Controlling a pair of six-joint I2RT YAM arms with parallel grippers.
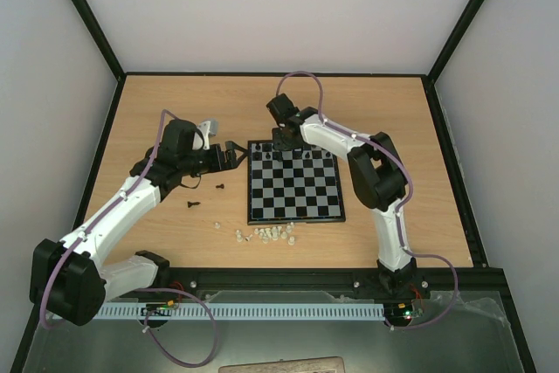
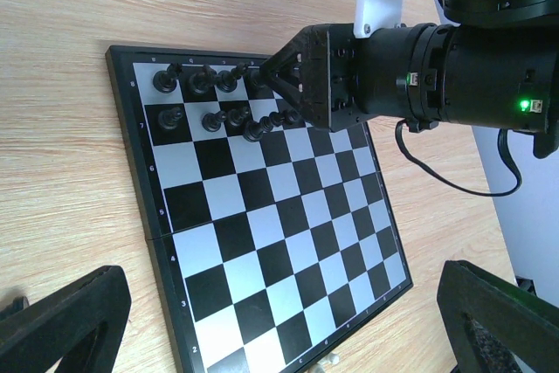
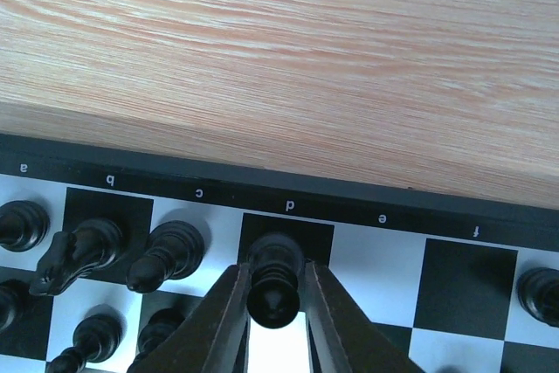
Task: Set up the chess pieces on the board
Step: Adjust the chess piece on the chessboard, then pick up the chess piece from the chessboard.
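The right gripper point(image 3: 275, 270) pinches a black chess piece point(image 3: 273, 293) on the board point(image 3: 349, 194)'s d square; the left gripper point(image 1: 235, 156) gapes wide, empty.

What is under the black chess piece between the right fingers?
Under that black plastic chess piece lies the dark square by letter d on the black-and-grey checkered board. Its base is covered, so contact cannot be seen.

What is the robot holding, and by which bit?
The right gripper pinches a black chess piece by its top, fingers on both sides. The left gripper holds nothing.
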